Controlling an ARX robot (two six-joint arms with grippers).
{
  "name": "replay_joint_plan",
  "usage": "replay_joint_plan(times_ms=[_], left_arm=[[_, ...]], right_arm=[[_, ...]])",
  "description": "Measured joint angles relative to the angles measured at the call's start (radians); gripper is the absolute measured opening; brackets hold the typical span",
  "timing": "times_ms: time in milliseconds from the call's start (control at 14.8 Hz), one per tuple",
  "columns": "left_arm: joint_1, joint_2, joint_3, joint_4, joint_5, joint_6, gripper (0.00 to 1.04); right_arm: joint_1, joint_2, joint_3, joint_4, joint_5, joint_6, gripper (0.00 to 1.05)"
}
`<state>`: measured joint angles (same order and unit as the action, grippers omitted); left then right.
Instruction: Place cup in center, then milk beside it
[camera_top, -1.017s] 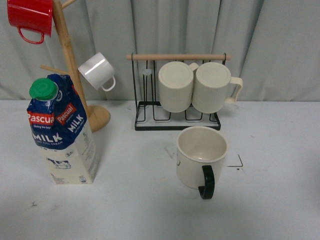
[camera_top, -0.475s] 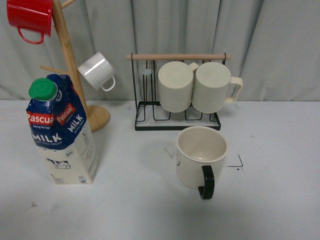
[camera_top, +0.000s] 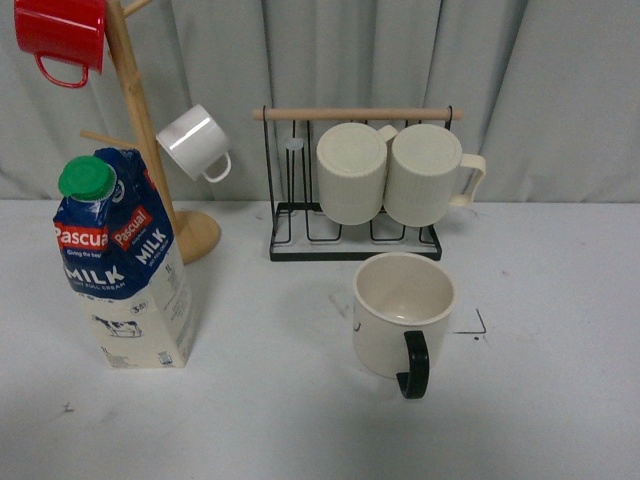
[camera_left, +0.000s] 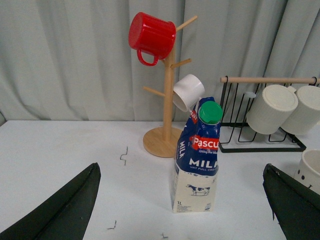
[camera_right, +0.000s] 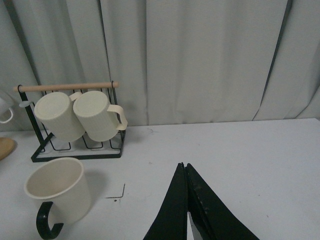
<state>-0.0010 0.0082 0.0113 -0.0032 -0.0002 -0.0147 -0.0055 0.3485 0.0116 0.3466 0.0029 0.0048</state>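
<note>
- Cup stood upright on the table, a little to the right of the middle and just in front of the wire rack. Its black handle pointed toward the robot.
- The milk stood well apart on the left, near the foot of the wooden mug tree.
- The left gripper was spread wide and empty, facing the milk carton.
- The right gripper was closed with nothing between its fingers, and the cup lay off to one side of it.
- I judged that the first step, moving the cup, was not yet begun.
- The next move called for the right gripper to open, reach the cup and take its rim or handle.
</note>
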Motion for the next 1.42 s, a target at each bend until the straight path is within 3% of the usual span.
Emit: replay_joint_plan(times_ms=[542,610,678,881,1017,1424], left_arm=[[0.000,0.000,0.000,0.000,0.000,0.000,0.98],[0.000,0.000,0.000,0.000,0.000,0.000,0.98],[0.000,0.000,0.000,0.000,0.000,0.000,0.98],[0.000,0.000,0.000,0.000,0.000,0.000,0.98],[0.000,0.000,0.000,0.000,0.000,0.000,0.98],[0.000,0.000,0.000,0.000,0.000,0.000,0.98]], right_arm=[[0.000,-0.170,0.000,-0.165,0.000,0.000,0.02],[0.000,-0.195,0.000,-0.203,0.000,0.000,0.02],[0.000,-0.291,0.000,-0.343,-0.003,0.000,0.02],[0.000,-0.343,0.000,-0.353,-0.003,-0.002,0.02],[0.000,-0.344,0.000,-0.351,-0.003,-0.002,0.14],[0.000,-0.344,0.000,-0.350,-0.003,-0.002,0.32]])
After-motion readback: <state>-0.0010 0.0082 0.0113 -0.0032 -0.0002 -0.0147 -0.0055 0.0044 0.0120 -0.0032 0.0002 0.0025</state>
